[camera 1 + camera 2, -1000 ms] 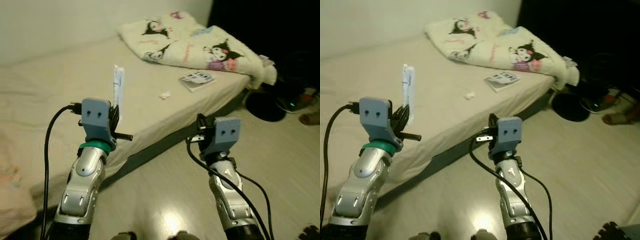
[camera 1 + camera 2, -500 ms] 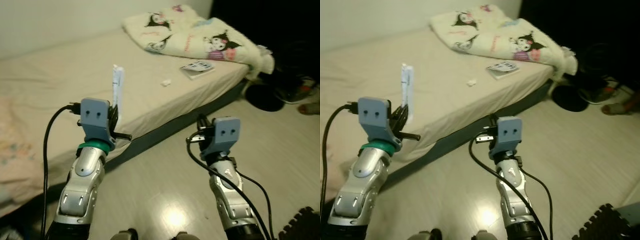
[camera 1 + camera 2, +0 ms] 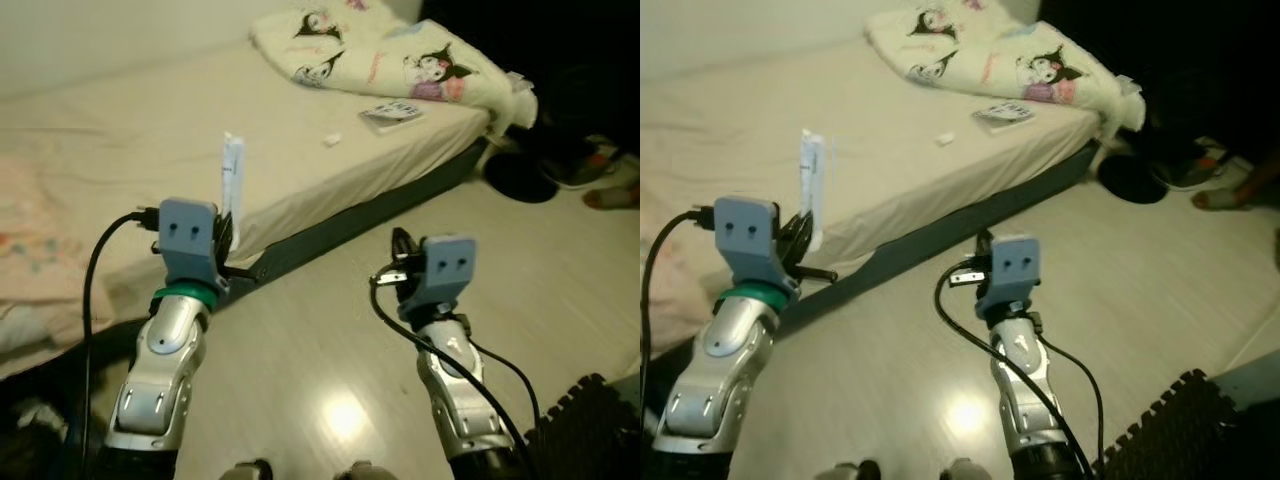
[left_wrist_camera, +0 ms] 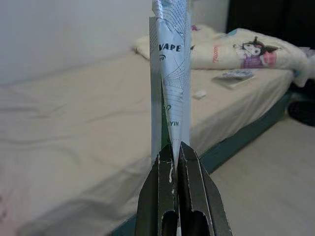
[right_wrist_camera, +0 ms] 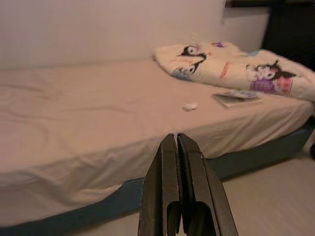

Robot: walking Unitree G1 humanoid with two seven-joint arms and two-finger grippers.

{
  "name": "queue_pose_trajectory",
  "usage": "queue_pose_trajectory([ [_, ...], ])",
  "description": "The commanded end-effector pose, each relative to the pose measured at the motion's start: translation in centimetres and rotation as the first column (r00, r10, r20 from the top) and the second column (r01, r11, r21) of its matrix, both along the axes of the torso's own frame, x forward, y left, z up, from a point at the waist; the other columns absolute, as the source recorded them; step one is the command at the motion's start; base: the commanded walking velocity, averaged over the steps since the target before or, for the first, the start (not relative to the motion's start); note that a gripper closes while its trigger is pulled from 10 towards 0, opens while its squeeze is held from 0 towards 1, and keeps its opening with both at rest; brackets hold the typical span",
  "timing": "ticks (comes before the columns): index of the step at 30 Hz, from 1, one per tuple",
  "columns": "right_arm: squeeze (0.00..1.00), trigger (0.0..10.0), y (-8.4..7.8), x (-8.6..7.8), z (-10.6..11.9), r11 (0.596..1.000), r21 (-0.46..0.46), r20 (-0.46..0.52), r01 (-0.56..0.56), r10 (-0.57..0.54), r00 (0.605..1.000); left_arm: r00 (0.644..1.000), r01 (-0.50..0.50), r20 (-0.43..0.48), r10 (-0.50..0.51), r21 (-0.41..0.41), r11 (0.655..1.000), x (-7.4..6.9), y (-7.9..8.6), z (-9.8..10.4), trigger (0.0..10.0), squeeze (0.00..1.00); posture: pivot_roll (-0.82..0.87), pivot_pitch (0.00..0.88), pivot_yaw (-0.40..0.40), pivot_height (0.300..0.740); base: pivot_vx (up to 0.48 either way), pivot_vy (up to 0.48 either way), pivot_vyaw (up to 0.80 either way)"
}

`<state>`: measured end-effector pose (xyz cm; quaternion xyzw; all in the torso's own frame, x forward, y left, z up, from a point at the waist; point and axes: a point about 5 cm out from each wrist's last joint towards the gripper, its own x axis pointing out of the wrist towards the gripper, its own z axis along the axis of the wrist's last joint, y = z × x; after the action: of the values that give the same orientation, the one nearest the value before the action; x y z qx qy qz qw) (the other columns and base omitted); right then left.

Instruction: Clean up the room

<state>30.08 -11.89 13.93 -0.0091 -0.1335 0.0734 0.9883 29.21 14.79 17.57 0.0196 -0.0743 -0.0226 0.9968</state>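
Since a second ago the camera has backed off, showing more pale floor (image 3: 330, 330) before the bed (image 3: 120, 140). At 1 o'clock on the mattress lie a cartoon-print blanket (image 3: 390, 55), a booklet (image 3: 392, 113) and a small white scrap (image 3: 332, 140). Upright at 10 o'clock, a creased white-blue wrapper (image 4: 170, 78) is pinched in the left tool (image 4: 172, 152). Clenched with nothing between its fingers, the right tool (image 5: 176, 142) hangs over open floor.
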Motion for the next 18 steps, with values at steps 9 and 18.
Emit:
queue_pose_trajectory([
  [9,0.0,10.0,-0.53,-0.02,-0.63,1.0,-0.015,-0.025,0.02,-0.02,0.999,1.0,0.014,-0.003,-0.014,0.007,1.0,-0.14,-0.36,-0.25,10.0,0.0,-0.04,0.052,0.053,0.74,-0.191,0.0,0.18],
  [18,0.0,10.0,-0.25,0.08,-0.59,1.0,-0.013,-0.023,0.002,-0.002,1.0,1.0,0.016,-0.007,-0.016,0.013,1.0,-0.14,-0.33,-0.29,10.0,0.0,-0.04,0.052,0.051,0.74,0.0,0.0,0.8],
])
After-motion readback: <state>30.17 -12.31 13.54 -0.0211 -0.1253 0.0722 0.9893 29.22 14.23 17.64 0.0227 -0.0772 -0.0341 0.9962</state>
